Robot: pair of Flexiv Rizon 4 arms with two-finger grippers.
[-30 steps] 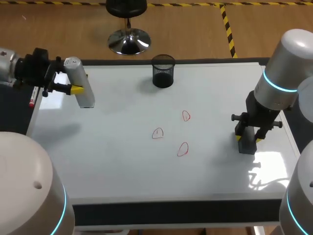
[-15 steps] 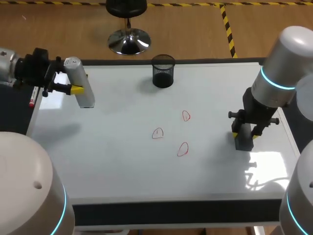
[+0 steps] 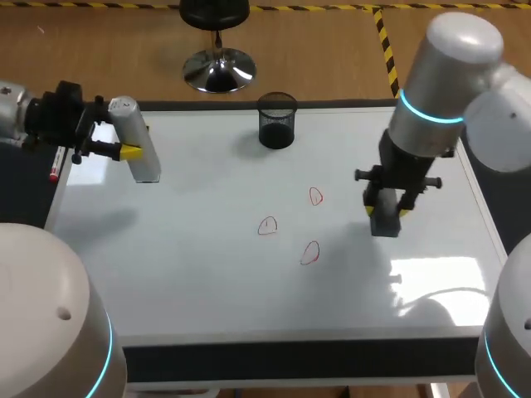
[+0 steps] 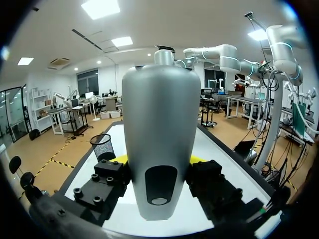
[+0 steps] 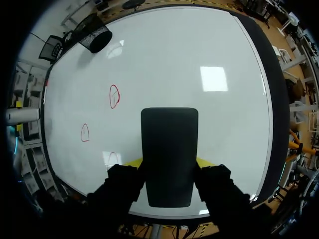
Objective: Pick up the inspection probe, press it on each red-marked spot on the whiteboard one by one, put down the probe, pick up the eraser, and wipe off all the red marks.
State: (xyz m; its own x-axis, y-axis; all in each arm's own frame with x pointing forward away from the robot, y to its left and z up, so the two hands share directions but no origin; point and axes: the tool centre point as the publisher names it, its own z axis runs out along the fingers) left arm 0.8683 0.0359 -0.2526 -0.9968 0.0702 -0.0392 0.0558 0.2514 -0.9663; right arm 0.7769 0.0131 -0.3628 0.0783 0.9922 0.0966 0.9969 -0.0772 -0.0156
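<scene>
Pale grey arms — cyan rings, black bolted wrists, yellow-tipped left claw and right claw

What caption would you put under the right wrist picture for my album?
Right gripper holds the black eraser over the whiteboard, beside three red marks.

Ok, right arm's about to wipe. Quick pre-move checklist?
1. Eraser gripped in right gripper: ok, a finger on each side.
2. Red marks to wipe, three: ok, all visible, none wiped.
3. Probe put down: not ok, left gripper is shut on it at the whiteboard's far left corner.
4. Path from eraser to marks: ok, bare board between; mesh cup stands off at the far edge.
5. Eraser face touching the board: not yet, it is held above it.
</scene>
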